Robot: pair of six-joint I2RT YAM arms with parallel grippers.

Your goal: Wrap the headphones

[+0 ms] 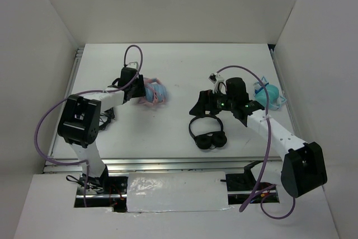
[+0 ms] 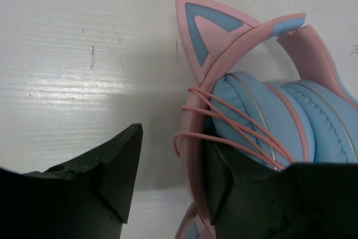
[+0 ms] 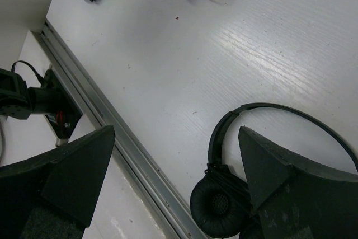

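1. The headphones (image 1: 155, 92) (blue cups, pink band) lie on the table (image 1: 184, 65), approx 10 o'clock from its centre in the top view, just beyond the left arm's tip.
2. Left wrist view: one cat ear (image 2: 204, 32) points to 12 o'clock. The headband (image 2: 254, 31) arcs from it toward 2 o'clock. The two blue ear cushions (image 2: 263, 116) sit side by side at 3–4 o'clock, faces together.
3. Thin pink cable (image 2: 235, 124): several strands cross the band's edge and the nearer cushion, slanting down toward 4 o'clock. One slack loop bulges out at the band's left side.
4. The left gripper (image 2: 172, 138) has its jaws part-way apart and clamps nothing. The finger at 7 o'clock stands clear, w/ bare table btwn it and the band. The finger at 5 o'clock is right up against the band and cushion; can't tell if it touches.
5. The right gripper (image 3: 177, 132) has its jaws spread wide w/ nothing btwn them; the table and black headphones are below.
6. The black headphones (image 3: 221, 205) lie flat under that gripper's 5 o'clock finger. In the top view they're approx 5 o'clock from table centre, well apart from the pink-blue pair.
7. The teal-green pair (image 1: 268, 94) sits approx 3 o'clock, near the right wall, beside the right arm's wrist.
8. A metal rail (image 3: 140, 163) runs 10 to 6 o'clock in the right wrist view.
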